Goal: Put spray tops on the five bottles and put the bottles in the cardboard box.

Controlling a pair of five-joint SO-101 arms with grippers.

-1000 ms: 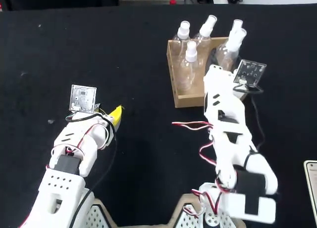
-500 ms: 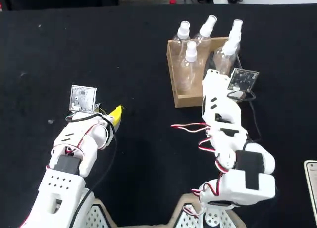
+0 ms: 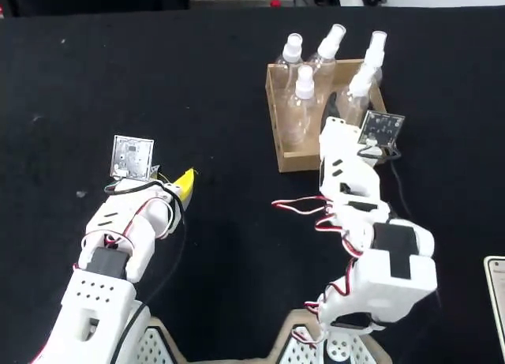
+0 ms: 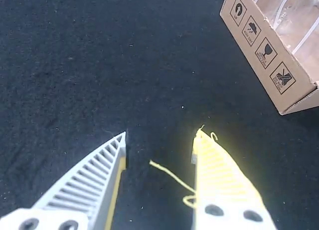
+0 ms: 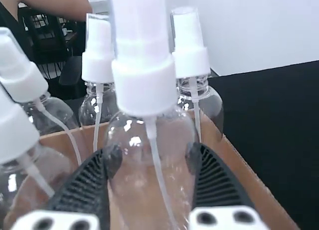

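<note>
The cardboard box (image 3: 277, 119) stands at the back right of the black table, with several clear bottles in it, each with a white spray top. My right gripper (image 3: 342, 105) is over the box's near right part, shut on one bottle (image 3: 360, 88) that leans slightly. In the right wrist view its black fingers (image 5: 105, 165) press on both sides of that bottle (image 5: 149, 140), and other capped bottles (image 5: 97, 85) stand behind it. My left gripper (image 3: 183, 182) is low over the table to the left of the box, open, with nothing between its fingers (image 4: 214, 165).
A corner of the box (image 4: 269, 55) lies ahead of the left gripper. The black tabletop (image 3: 158, 80) stretches bare to the left and in front of the box. A white flat object (image 3: 495, 279) sits at the right edge.
The right arm has carried the bottle a little way down in the box. The left arm has not moved.
</note>
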